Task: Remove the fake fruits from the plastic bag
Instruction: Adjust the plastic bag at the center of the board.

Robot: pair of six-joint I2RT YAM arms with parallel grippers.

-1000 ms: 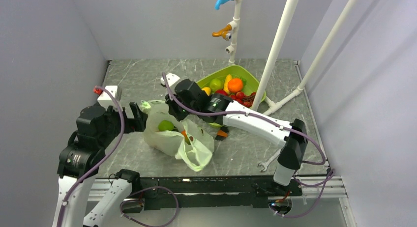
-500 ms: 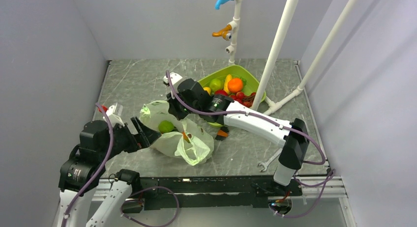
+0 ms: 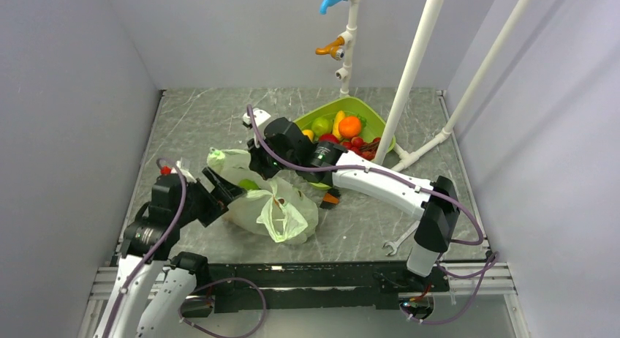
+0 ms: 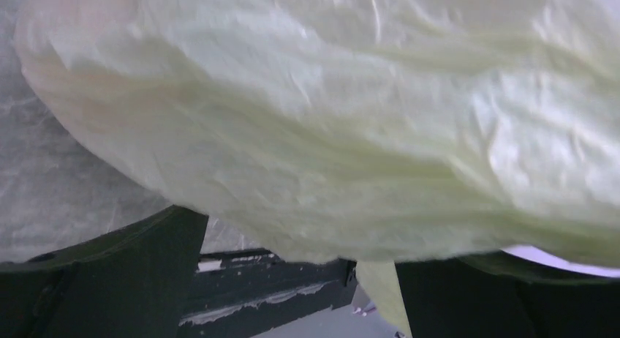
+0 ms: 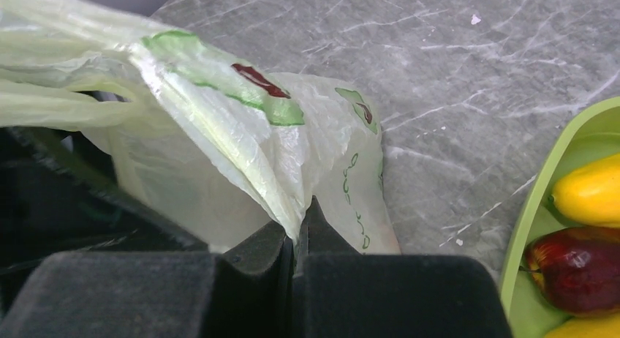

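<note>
The pale-green plastic bag (image 3: 272,206) lies crumpled on the table's middle left. A round green fruit (image 3: 249,184) shows through its top, and a small brown-orange piece (image 3: 278,202) shows through the film. My right gripper (image 3: 257,167) is shut on the bag's upper edge; in the right wrist view the film (image 5: 241,133) is pinched between its fingers (image 5: 296,239). My left gripper (image 3: 223,190) is open against the bag's left side. In the left wrist view the bag (image 4: 351,118) fills the frame, with the fingers (image 4: 110,279) wide apart beneath it.
A green tray (image 3: 374,118) with green, orange, yellow and red fruits stands behind the right arm; its rim (image 5: 539,206) shows in the right wrist view. A wrench (image 3: 398,242) lies front right. White pipes (image 3: 409,74) rise at the back right. A small orange-black item (image 3: 330,199) lies by the bag.
My left arm has dropped and moved right, bringing its open gripper against the bag's left side. The bag now covers more of the green fruit. The right gripper has held still.
</note>
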